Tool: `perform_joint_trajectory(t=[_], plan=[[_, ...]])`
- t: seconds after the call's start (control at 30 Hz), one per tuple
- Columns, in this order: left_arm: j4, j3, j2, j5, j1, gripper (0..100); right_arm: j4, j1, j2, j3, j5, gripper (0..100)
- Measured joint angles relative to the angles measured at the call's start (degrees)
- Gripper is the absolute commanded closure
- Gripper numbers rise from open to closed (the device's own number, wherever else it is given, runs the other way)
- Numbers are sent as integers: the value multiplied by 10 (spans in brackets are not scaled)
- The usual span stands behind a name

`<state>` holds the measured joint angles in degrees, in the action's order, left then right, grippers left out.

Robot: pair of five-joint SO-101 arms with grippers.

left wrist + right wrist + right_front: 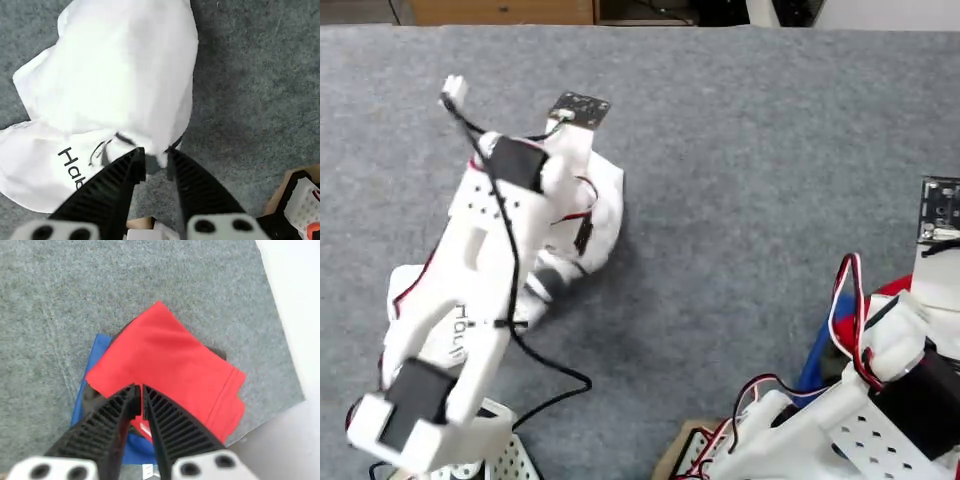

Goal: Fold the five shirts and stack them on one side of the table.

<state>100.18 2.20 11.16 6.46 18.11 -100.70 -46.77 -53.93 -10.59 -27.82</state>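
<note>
A white shirt (115, 75) with black print lies bunched on the grey mat at the left (605, 215). My left gripper (156, 159) is partly open at a fold at that shirt's edge, with white cloth between its fingertips. The left arm covers most of the shirt in the high view. At the right edge of the table a folded red shirt (170, 365) lies on top of a dark one (216, 354) and a blue one (85, 410). My right gripper (140, 389) hangs shut high above the stack, nothing visibly between its fingers.
Grey mat (750, 180) covers the table, with wide bare room across the middle and back. The table's right edge (280, 340) runs close beside the stack. A brown board (675, 450) and loose cables lie near the arms' bases.
</note>
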Motion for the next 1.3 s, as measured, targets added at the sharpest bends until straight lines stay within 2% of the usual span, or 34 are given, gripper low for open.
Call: perform_joint_trajectory(t=[0.13,0.23,0.4,0.53,0.63,0.73,0.9,1.13,1.3], plan=[[0,0,58,-27,-40,754,23,28,0,0,-11,791],[0,2,91,-39,-103,754,39,66,1,0,-11,771],[0,24,122,-37,-296,753,45,168,58,0,5,771],[-5,6,107,13,-462,753,45,273,133,5,56,771],[-56,-49,70,48,-559,753,47,374,193,37,94,771],[-134,-115,26,70,-626,753,50,477,262,86,121,771],[-192,-171,-44,78,-644,753,50,615,412,209,156,770],[-215,-171,-97,13,-628,753,50,742,665,428,167,770],[-221,-170,-131,-1,-624,778,27,809,820,589,168,769]])
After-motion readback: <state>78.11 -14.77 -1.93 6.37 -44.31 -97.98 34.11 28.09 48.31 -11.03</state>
